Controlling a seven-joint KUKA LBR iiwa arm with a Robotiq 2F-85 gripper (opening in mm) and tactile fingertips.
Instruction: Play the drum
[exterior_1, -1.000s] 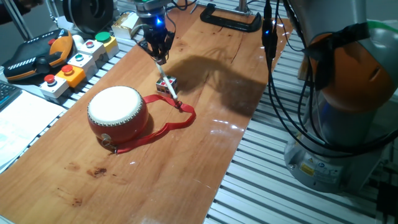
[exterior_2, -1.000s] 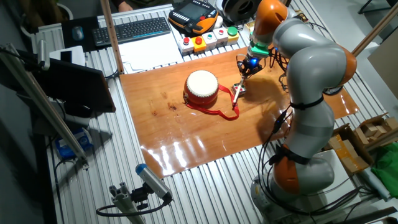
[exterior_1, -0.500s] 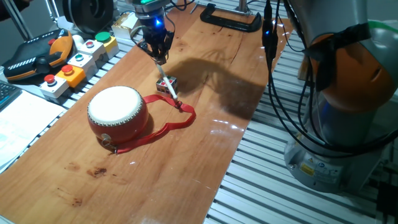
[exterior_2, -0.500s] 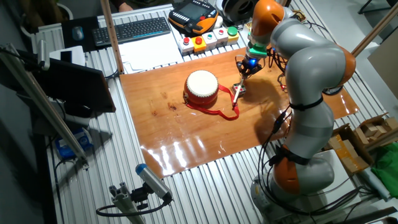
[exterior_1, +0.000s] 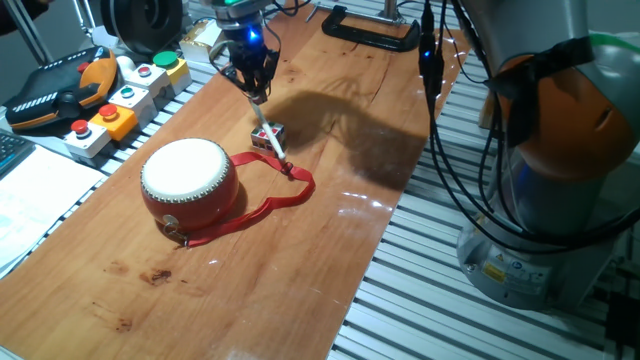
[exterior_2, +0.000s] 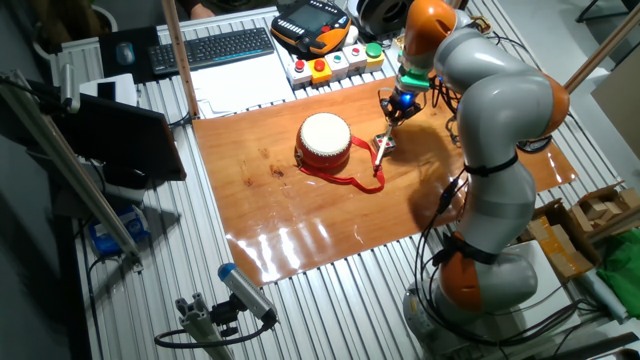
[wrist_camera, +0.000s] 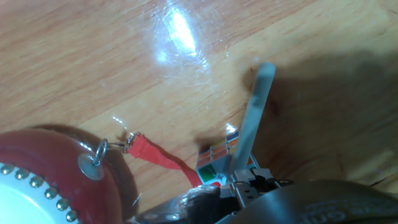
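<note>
The drum is squat, red and round with a cream skin top, and it stands on the wooden board. It also shows in the other fixed view and at the lower left of the hand view. Its red strap loops to the right. My gripper hangs behind and to the right of the drum, shut on a thin pale stick. The stick slants down past a small multicoloured cube. In the hand view the stick runs over the cube. The stick is apart from the drum skin.
A box of coloured buttons and an orange-black pendant lie at the board's left edge. A black clamp sits at the far end. Cables and the arm's base stand on the right. A keyboard lies beyond the board.
The gripper with the stick has not moved. The drum, strap and cube have not moved.
</note>
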